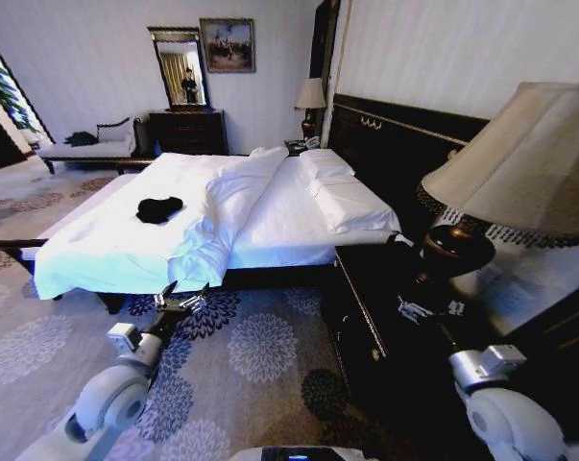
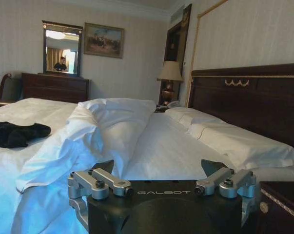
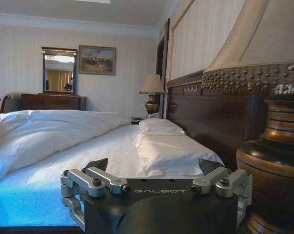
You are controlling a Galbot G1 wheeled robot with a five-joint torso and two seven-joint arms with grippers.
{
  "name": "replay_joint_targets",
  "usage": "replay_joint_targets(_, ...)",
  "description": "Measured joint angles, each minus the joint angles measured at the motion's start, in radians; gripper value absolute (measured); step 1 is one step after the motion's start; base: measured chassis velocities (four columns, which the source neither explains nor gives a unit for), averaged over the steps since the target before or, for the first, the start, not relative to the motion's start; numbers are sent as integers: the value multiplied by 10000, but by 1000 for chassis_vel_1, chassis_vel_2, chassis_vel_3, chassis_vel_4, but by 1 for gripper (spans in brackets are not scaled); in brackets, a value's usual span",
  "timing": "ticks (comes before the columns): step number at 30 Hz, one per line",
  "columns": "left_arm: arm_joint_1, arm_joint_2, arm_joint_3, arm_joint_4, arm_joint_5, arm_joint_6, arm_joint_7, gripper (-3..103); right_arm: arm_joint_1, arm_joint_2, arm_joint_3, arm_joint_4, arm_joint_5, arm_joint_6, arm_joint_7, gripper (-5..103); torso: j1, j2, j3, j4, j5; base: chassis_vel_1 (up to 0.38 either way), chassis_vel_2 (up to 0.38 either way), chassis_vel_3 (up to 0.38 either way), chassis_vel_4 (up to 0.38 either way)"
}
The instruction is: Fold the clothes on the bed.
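One bed [image 1: 270,230] – one crumpled T-shirt [image 1: 158,208] – two grippers [image 1: 181,299] [image 1: 429,309] open

In the head view the left arm [image 1: 107,399] rises from about 7 o'clock toward the middle, bent at its white elbow joint, with the left pincer [image 1: 181,300] at its tip, held out level. The left wrist view shows that pincer [image 2: 159,168] with its two fingers spread wide and nothing between them. The right arm [image 1: 505,408] sits at about 4 o'clock, and its right pincer [image 1: 428,309] points forward; in the right wrist view this pincer [image 3: 154,165] is likewise parted wide and empty.
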Motion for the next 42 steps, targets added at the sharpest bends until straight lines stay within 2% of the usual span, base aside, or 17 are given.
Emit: replay_joint_targets(42,453,-254,-102,-331,295,-93,51,100,-101,330,-108,10,-210,45,124,100,2,-3,0,2,1,-129,125,130,-132)
